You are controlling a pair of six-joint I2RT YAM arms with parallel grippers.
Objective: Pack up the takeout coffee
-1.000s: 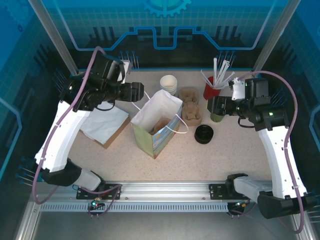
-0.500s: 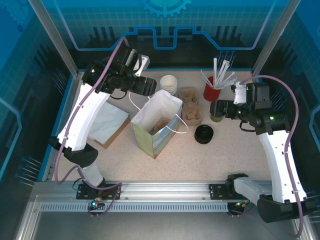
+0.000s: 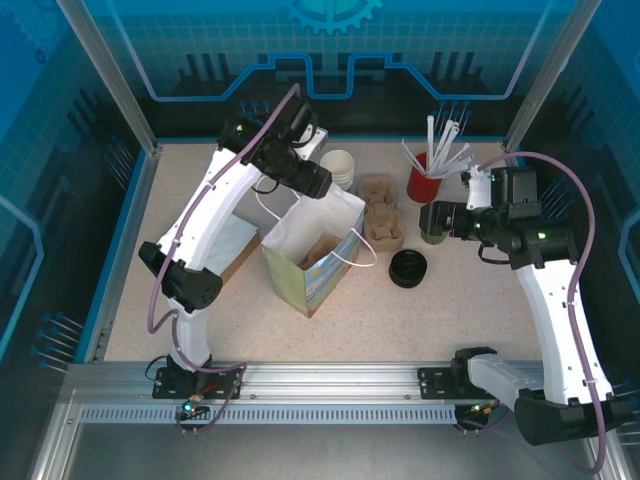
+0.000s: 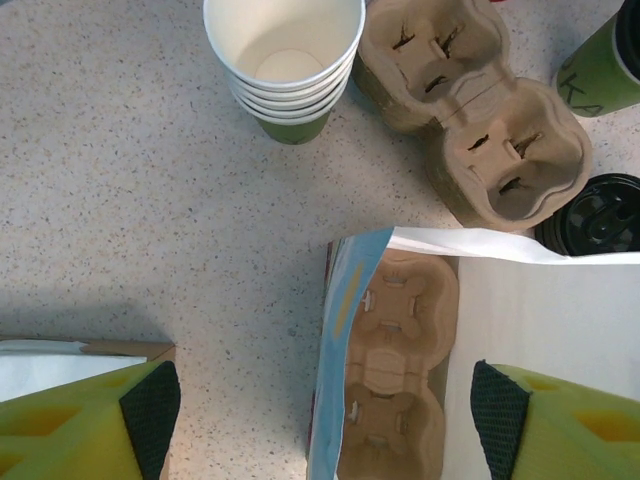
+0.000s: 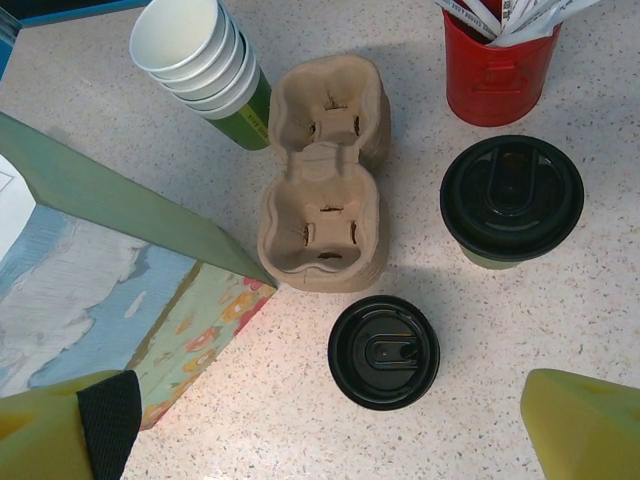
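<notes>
Tools gape empty: left tool (image 4: 325,410) above one paper bag (image 3: 287,277), right tool (image 5: 325,415) near one takeout coffee (image 5: 512,195).

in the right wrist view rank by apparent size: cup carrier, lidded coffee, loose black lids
1. cup carrier
2. lidded coffee
3. loose black lids
The coffee's lid stands nearer the camera, so two and three are unsure.
</notes>
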